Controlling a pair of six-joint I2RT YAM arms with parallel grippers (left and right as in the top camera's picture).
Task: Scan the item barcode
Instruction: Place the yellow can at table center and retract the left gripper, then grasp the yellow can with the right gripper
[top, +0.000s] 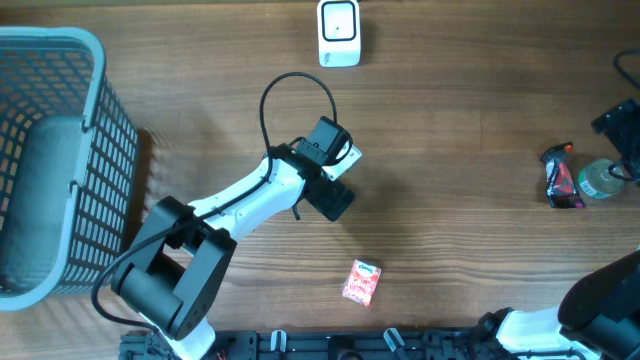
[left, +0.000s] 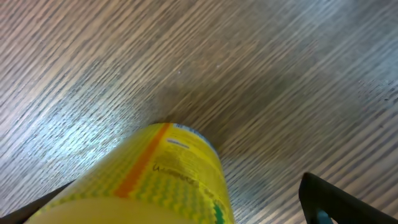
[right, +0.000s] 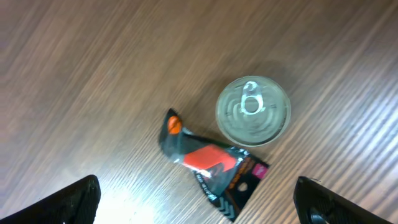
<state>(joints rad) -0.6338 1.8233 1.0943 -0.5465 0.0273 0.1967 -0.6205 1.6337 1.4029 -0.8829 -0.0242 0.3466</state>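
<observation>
Blue mesh basket (top: 112, 150) at left, contents indiscernible, my left gripper (left: 180, 202) spread loosely about yellow canister (left: 168, 177), my right gripper (right: 199, 202) wide open over sealed can (right: 253, 112) beside pouch (right: 214, 165).

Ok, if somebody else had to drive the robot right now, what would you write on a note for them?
Left end effector: open. The yellow container lies between its fingers, with a gap on one side, so it is not gripped.
Right end effector: open, hovering over the can and dark pouch, holding nothing.
The scanner is at the top of the overhead view, the pink packet near the bottom, the basket on the left.
Done: cannot tell if anything was scanned.
Left: probably grip an item and show its barcode to the scanner.
</observation>
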